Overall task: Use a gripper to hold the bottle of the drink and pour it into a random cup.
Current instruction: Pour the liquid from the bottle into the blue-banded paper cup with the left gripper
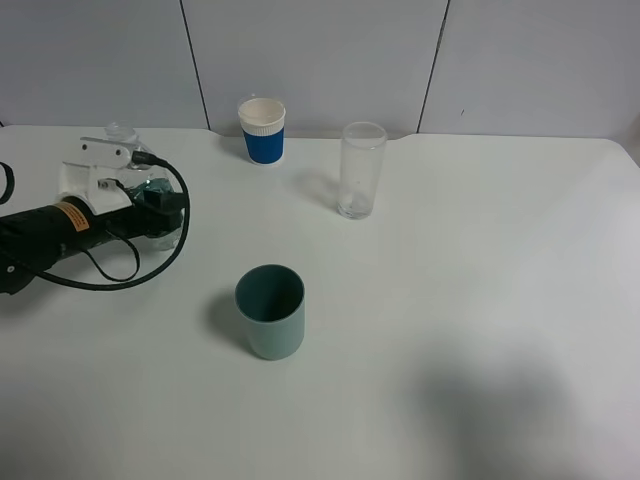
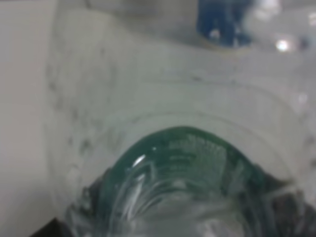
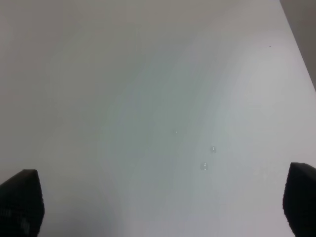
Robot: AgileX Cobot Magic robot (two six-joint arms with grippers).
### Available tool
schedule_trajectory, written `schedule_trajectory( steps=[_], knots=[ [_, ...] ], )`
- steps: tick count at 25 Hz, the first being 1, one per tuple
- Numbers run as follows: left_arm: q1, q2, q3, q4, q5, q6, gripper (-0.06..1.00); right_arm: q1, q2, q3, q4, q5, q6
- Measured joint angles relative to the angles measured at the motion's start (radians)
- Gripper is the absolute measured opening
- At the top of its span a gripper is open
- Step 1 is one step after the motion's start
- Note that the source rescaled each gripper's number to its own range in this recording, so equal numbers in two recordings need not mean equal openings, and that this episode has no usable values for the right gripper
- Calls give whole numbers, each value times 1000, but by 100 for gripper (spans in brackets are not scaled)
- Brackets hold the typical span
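The high camera looks down on the table (image 1: 450,300) from far. The left wrist camera sits right against the bottle (image 2: 177,163), which the high view shows too. The right wrist camera faces down at the table, close.

The bottle (image 2: 163,108) carries a dark green label; one cup (image 1: 263,131) is blue-banded white, another cup (image 1: 270,310) teal.

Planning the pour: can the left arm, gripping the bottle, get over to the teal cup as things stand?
Probably yes. The left gripper is shut on the bottle of the drink, and only bare table lies between it and the teal cup; the glass and blue cup stand farther back.
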Motion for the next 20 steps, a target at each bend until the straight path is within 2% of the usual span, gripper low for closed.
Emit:
schedule_trajectory(
  steps=[4, 12, 15, 16, 20],
  knots=[
    [0, -72, 1, -9, 78, 7, 0, 0, 0, 0, 0, 0, 0],
    [0, -173, 2, -18, 137, 19, 0, 0, 0, 0, 0, 0, 0],
    [-6, -198, -5, -25, 193, 23, 0, 0, 0, 0, 0, 0, 0],
    [-10, -217, -28, -26, 286, 27, 0, 0, 0, 0, 0, 0, 0],
    [-11, -260, -96, -26, 482, 27, 0, 0, 0, 0, 0, 0, 0]
  ],
)
